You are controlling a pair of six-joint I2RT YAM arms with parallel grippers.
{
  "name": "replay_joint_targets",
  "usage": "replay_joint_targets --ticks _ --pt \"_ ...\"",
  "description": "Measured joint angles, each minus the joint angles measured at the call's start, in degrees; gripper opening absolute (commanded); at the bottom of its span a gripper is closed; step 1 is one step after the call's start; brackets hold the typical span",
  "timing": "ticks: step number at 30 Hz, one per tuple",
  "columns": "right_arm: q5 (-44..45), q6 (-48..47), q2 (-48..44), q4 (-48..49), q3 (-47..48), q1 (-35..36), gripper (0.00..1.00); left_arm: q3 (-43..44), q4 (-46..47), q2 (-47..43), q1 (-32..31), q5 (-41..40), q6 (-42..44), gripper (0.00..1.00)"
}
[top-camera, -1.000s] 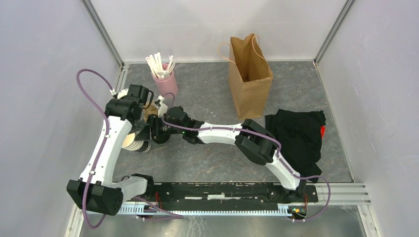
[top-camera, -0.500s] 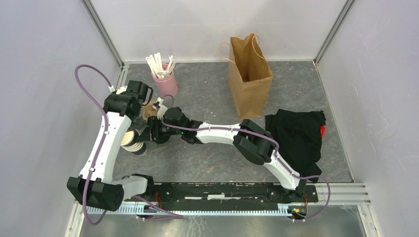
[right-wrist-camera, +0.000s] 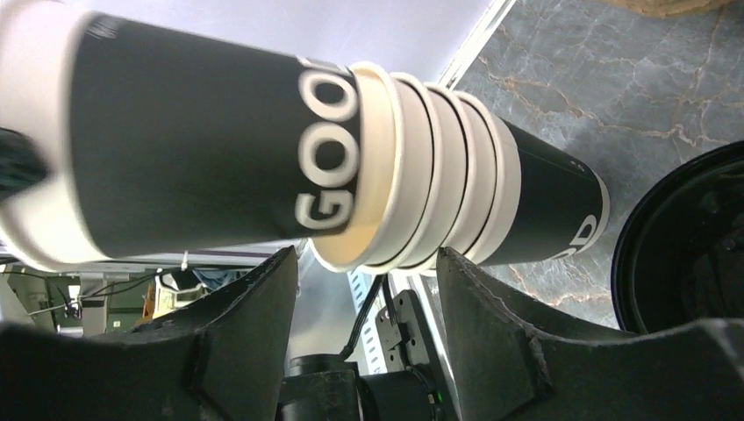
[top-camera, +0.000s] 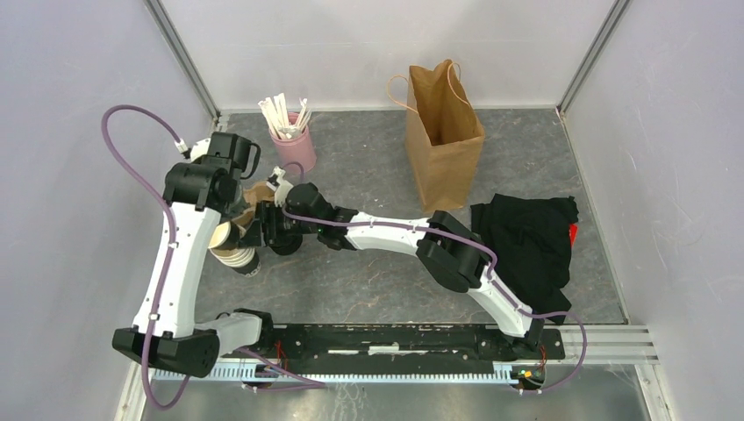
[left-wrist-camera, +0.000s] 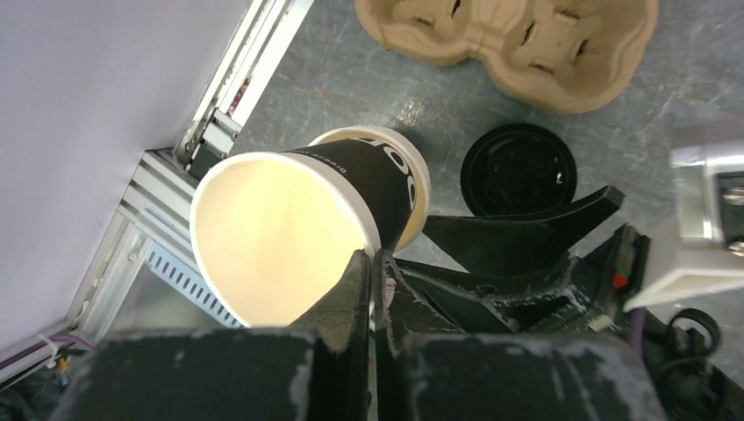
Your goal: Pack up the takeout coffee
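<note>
Over the table from top cam: L gripper (top-camera: pixel 239 219) is pinching the rim of the top cup (top-camera: pixel 220 235), which is drawn most of the way out of a nested cup stack (top-camera: pixel 241 259) at the left side. R gripper (top-camera: pixel 266 233) is sitting right beside that stack. Brown paper bag (top-camera: pixel 444 140) is standing at the back, well apart. Pink cup of white sticks (top-camera: pixel 294 145) and black cloth (top-camera: pixel 526 237) are sitting untouched.

L wrist cam: L jaws are closing tight on the top cup's (left-wrist-camera: pixel 281 237) wall, one finger inside, one outside. Cup is showing a cream inside, no lid. Black lid (left-wrist-camera: pixel 518 168) is lying loose on the table. Pulp cup carrier (left-wrist-camera: pixel 509 39) is showing vacant pockets.

R wrist cam: R jaws are standing apart, w/ the stack (right-wrist-camera: pixel 456 167) crossing just past the tips; not seeing pads pressing on it.

Progress est.: early. Looks like the de-nesting step. Nothing is capped yet and no cup is in the carrier; bag inside isn't visible. Lidding, carrier loading and bagging are all looking left to do.
</note>
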Motion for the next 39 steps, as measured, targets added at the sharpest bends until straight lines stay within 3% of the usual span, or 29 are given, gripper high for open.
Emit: replay_joint_targets --ticks 8,13,17,21,25,27,35,39 --pt "-2.97 -1.81 -1.14 -5.03 0.02 -1.09 0.71 8.24 -0.15 -2.73 0.28 -1.05 3.89 0.02" --pt "-5.07 -6.64 -7.37 -9.68 -1.14 -3.15 0.75 8.96 -0.07 -6.67 0.66 -0.76 4.72 0.02" --pt "-6.95 -15.74 -19.47 -16.74 -6.78 -6.99 0.79 5.38 3.91 -10.05 0.76 6.78 6.19 0.02" --pt "-7.96 -26.34 -33.99 -25.55 -13.97 -13.31 0.9 -0.98 7.8 -12.37 0.74 16.37 7.54 0.02" --pt "-3.48 -37.94 -46.16 -36.61 -17.18 -18.05 0.97 -6.1 12.48 -12.81 -1.09 23.28 7.67 0.02" --pt "0.26 -42.95 -53.2 -41.46 -19.91 -18.62 0.98 -7.06 14.08 -11.45 -5.53 23.56 6.58 0.02" --pt "20.2 -53.86 -76.83 -58.07 -28.37 -21.0 0.98 -6.05 18.53 6.45 -43.12 8.31 -4.61 0.02" --pt "30.05 -54.25 -84.24 -61.35 -29.03 -20.98 0.98 -5.09 19.69 16.74 -53.83 3.06 -9.97 0.02"
